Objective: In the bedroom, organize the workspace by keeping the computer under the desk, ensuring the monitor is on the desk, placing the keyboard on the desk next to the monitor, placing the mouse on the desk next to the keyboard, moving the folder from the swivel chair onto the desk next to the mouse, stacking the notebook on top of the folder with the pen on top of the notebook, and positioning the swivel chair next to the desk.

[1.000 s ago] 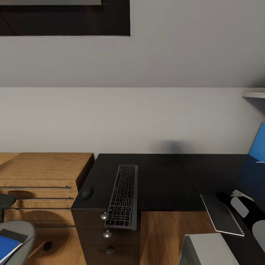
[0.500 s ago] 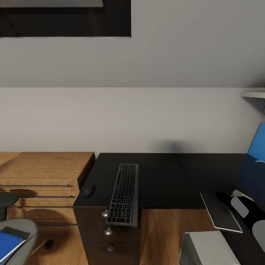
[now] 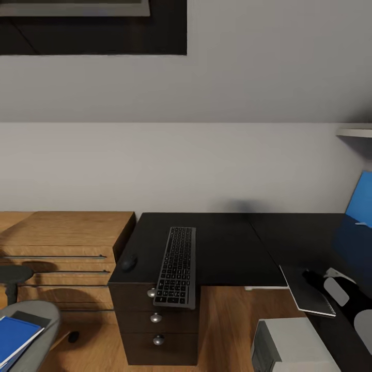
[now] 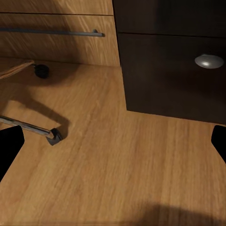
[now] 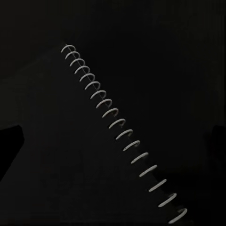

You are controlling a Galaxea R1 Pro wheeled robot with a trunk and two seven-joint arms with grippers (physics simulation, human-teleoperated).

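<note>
Nearest the robot in the head view, the grey computer [image 3: 294, 346] stands on the wood floor [image 3: 227, 325] below the black worktop [image 3: 227, 248], and at the lower left the swivel chair [image 3: 31, 330] carries the blue folder [image 3: 15, 336] with a dark shadow at its far edge. At the lower right the right arm reaches over a dark spiral-bound pad [image 3: 306, 290] lying on the worktop; the right end effector [image 5: 113, 136] hangs over that pad with its fingertips wide apart. The left end effector [image 4: 113, 141] points at the floor beside the drawer unit [image 3: 155, 325], also spread wide. Farther on, the keyboard [image 3: 176, 266] overhangs the worktop's front edge above the drawers, with the mouse [image 3: 128, 262] near it on the side of the light-wood cabinet [image 3: 62, 243]. A blue panel [image 3: 360, 199] stands at the far right
</note>
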